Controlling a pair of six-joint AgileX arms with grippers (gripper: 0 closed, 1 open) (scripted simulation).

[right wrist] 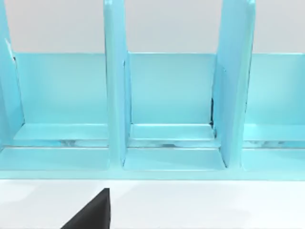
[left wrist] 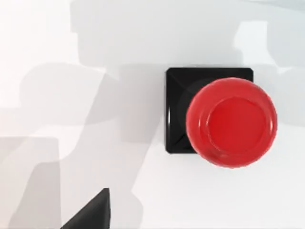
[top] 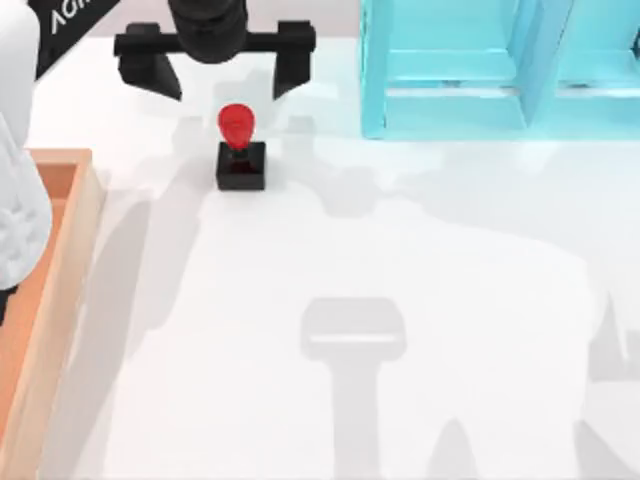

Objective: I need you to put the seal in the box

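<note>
Left gripper (top: 226, 72): matte black throughout, showing as a wide flat crossbar with a blocky, wedge-tipped finger (top: 148, 66) hanging from each end. Above the bar a rounded, glossy black wrist housing (top: 208, 25) is joining it at the middle. Left arm link (top: 20, 150): smooth white casing, rounded and bulging, slightly ribbed along its lower edge. A black angled panel (top: 68, 18) is carrying white capital lettering, partly cut off at the frame edge. Both wrist views are showing a dark, pointed black fingertip (left wrist: 90, 214) (right wrist: 90, 212), plain and unmarked.
</note>
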